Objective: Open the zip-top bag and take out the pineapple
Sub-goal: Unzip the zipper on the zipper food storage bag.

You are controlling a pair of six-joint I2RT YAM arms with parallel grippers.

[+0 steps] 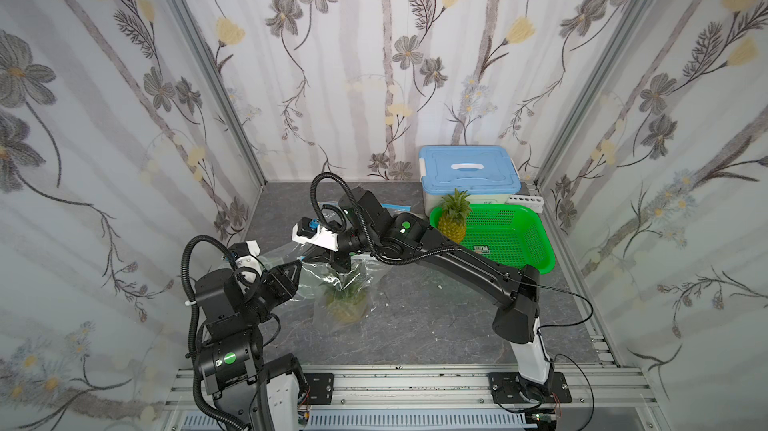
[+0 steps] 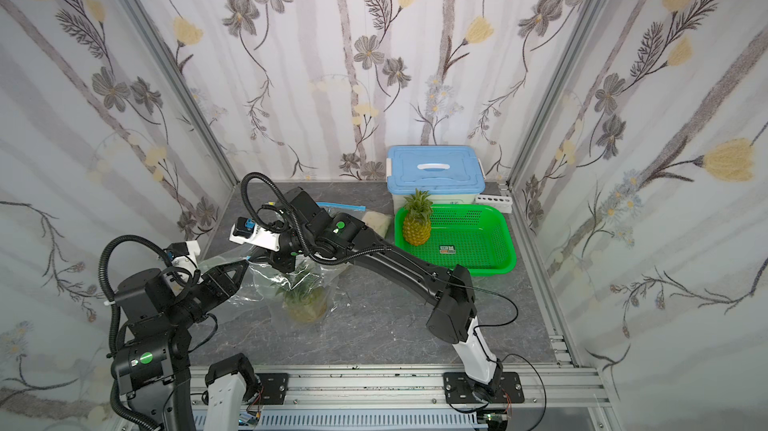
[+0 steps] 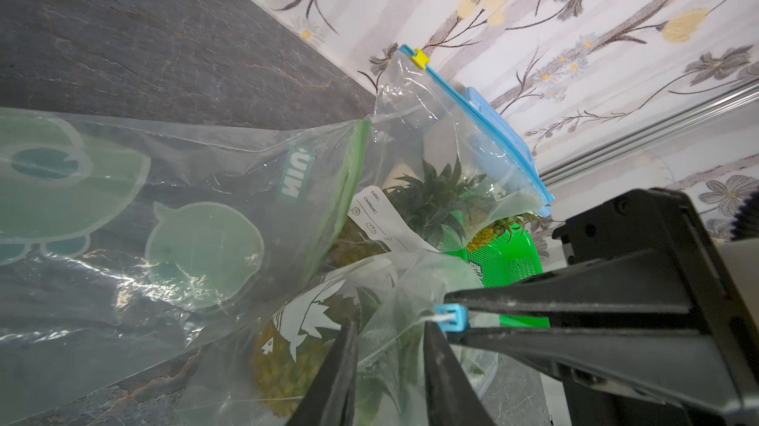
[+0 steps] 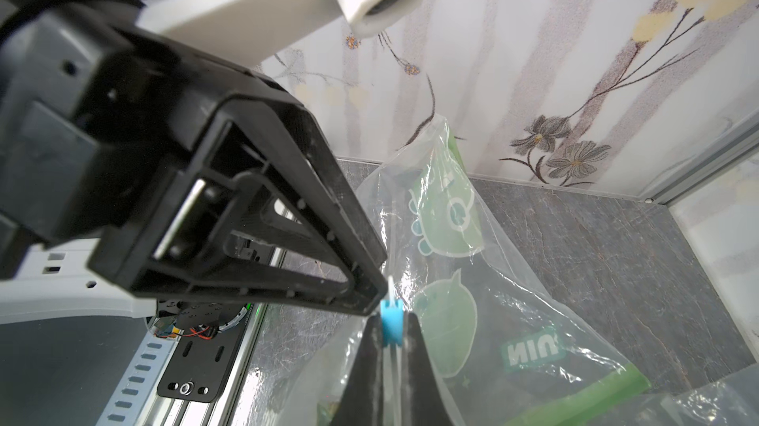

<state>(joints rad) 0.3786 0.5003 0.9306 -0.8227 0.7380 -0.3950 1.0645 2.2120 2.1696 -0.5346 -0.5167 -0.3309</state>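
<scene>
Pinching blue slider (image 3: 451, 317): right gripper (image 4: 389, 333) | left gripper (image 3: 391, 326) beside it (grip unclear) | pineapple (image 1: 345, 304) below both

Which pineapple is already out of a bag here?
The upright pineapple in the green basket: nothing covers it. The mid-table pineapple and a third pineapple are inside clear bags.

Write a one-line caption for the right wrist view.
The right gripper shut on the blue slider of the zip-top bag, left gripper's tip close beside it.
</scene>
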